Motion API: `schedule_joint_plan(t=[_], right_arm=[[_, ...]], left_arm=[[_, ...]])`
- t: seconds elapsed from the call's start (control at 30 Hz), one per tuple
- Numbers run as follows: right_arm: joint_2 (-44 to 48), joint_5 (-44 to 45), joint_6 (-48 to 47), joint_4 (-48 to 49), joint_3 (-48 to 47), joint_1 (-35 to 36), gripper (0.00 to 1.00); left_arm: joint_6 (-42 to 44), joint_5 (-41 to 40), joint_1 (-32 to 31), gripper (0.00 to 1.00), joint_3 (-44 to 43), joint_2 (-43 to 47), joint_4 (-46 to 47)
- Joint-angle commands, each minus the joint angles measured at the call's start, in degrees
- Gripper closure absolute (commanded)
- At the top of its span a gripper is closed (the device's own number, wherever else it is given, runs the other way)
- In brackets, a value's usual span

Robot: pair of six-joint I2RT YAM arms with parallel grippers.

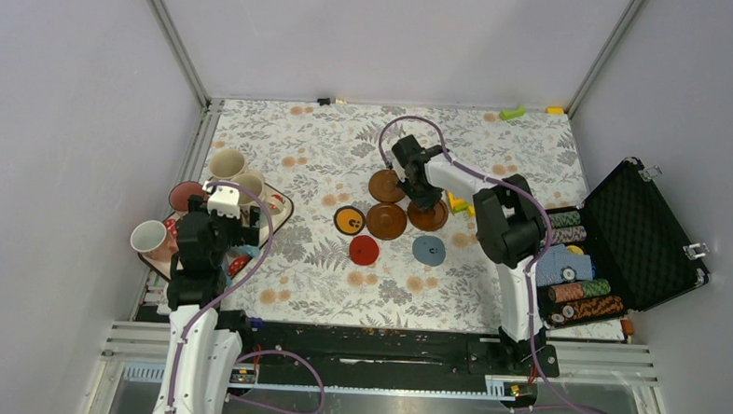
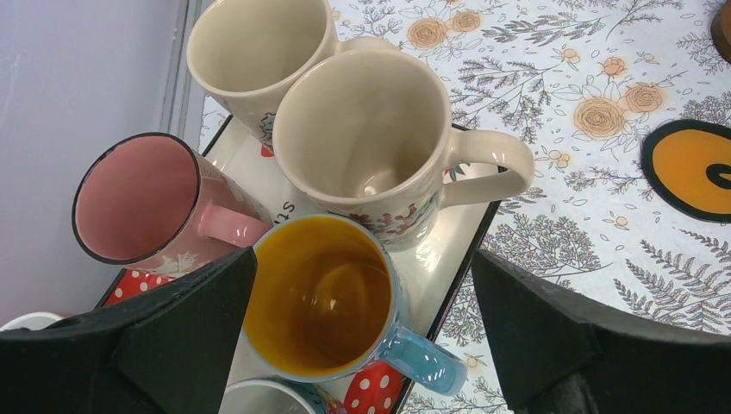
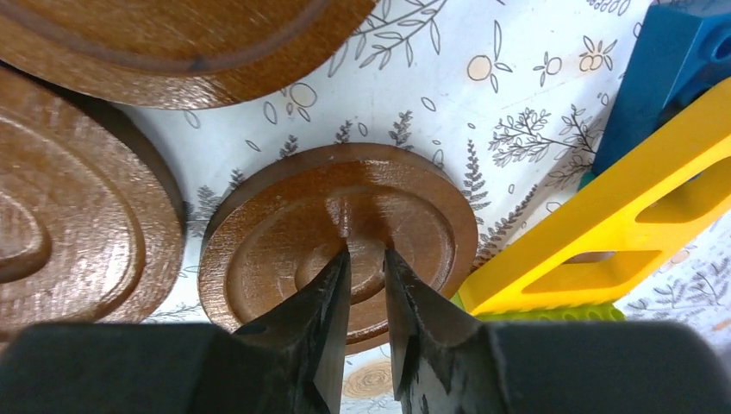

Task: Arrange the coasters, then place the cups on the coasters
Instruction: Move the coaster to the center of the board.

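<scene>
the right gripper (image 3: 366,254) is down on the dark brown round wooden coaster (image 3: 414,216), which sits straight under its tips, centre to centre, mid-table. the two fingers are drawn in to a thin slit and both tips rest by the raised bump in the middle of the disc. i cannot tell whether they are pinching that bump or only pressing on the wood. nothing is lifted; the disc lies flat on the flowered tablecloth (image 1: 496,147).

being round, the disc has no long axis, so what counts is what stands around it. a dark brown wooden coaster (image 3: 78,224) lies just beside it on the left of the wrist view, and another dark brown one (image 3: 172,43) just beyond. a yellow plastic block (image 3: 603,233) is tight against its edge on the right. i'd judge any slide has to thread between these.

the orange coaster with a black rim (image 1: 348,220), the red coaster (image 1: 364,250) and the grey-blue coaster (image 1: 428,250) lie apart, nearer the arms. all the coasters are around mid-table.

the left gripper (image 2: 371,345) hangs spread wide and empty above the blue mug with a yellow inside (image 2: 319,293). that mug is crowded with the pink mug (image 2: 138,198) and two cream mugs (image 2: 362,129) on the cream tray (image 2: 465,250) at the left edge. the cups are the left arm's to fetch.
</scene>
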State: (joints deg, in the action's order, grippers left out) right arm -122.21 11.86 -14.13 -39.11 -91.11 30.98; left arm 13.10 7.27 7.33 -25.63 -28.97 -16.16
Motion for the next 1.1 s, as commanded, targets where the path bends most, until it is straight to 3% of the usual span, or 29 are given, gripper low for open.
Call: schedule_joint_plan(t=[0.0,0.4,0.57,0.7,0.83,0.9,1.07], right_arm=[[-3.56,6.34,-2.04,-5.08,-2.25,0.14,0.71],[-7.98,14.13,-5.14,-6.75,-9.56,-0.41,0.73],[-12.12,14.01,-5.28,-11.52,-16.83,-1.30,0.89],[-16.24,12.88,-5.45,-16.82,-24.57,-2.75,0.90],[-21.01,11.25,-5.33,-23.65,-35.19,-4.97,1.00],[-23.46,9.73,-5.80,-26.92,-40.08,-5.82,1.00],[-24.18,8.56,-7.74,-27.28,-41.31,-7.12,1.00]], left_arm=[[0.26,0.39,0.31,0.01,0.64,-0.21,3.38],[0.28,0.29,0.27,0.01,0.67,-0.12,3.34],[0.26,0.20,0.27,0.01,0.66,-0.12,3.38],[0.26,0.15,0.28,0.01,0.67,-0.32,3.42],[0.26,0.17,0.29,0.01,0.67,-0.42,3.62],[0.23,0.16,0.26,0.01,0.73,-0.63,3.72],[0.34,0.12,0.31,0.01,0.68,-1.34,3.78]])
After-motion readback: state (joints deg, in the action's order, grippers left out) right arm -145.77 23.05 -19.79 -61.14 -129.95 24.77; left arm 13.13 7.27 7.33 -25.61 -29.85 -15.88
